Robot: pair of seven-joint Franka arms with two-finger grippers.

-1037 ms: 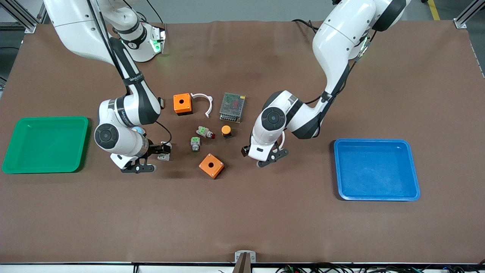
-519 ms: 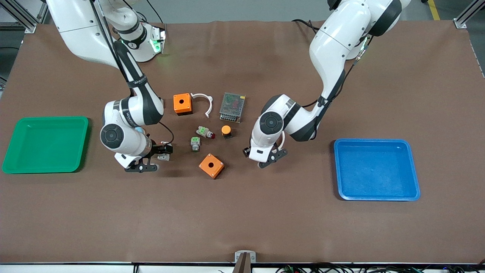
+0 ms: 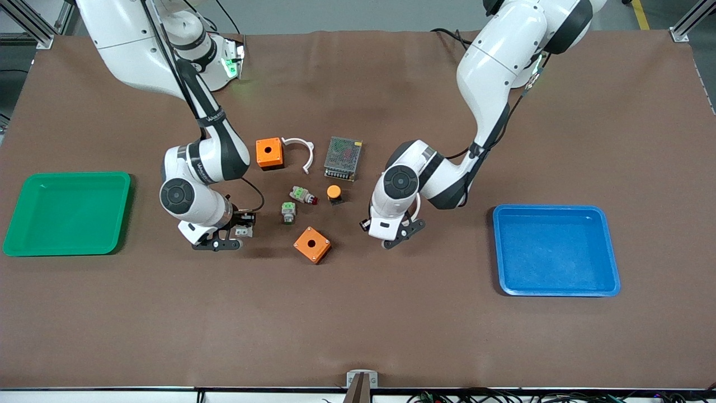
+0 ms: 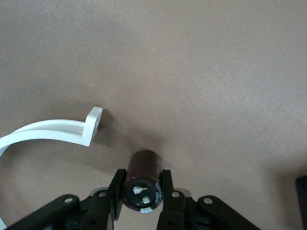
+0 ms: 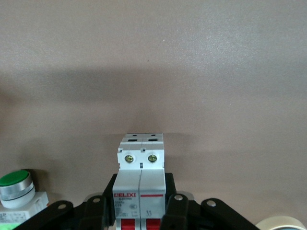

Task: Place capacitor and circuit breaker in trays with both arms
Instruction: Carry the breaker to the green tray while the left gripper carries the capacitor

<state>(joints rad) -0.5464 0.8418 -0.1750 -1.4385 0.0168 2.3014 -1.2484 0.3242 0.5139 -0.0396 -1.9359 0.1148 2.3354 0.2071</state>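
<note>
Left gripper (image 4: 142, 201): matte black fingers clenched on the capacitor (image 4: 142, 178), a small dark glossy cylinder with two pale metal terminals on its end face, just above the brown mat. In the front view this gripper (image 3: 396, 235) sits at about 3 o'clock from the nearer orange box (image 3: 312, 244).

A curved white plastic bracket (image 4: 57, 131), flat tab at its end, lies on the mat near the capacitor.

Right gripper (image 5: 141, 206): black fingers grasping the circuit breaker (image 5: 141, 179), a smooth light-grey rectangular block with two brass screws and red levers at the held end. In the front view it (image 3: 241, 226) is low over the mat at roughly 9 o'clock from the nearer orange box.

A green-capped button part (image 5: 17, 184), round and glossy, rests beside the breaker.

Table (image 3: 358, 313): brown felt-like mat. Green tray (image 3: 33, 246), shallow plastic, at the right arm's end; blue tray (image 3: 559, 288) at the left arm's end.
</note>
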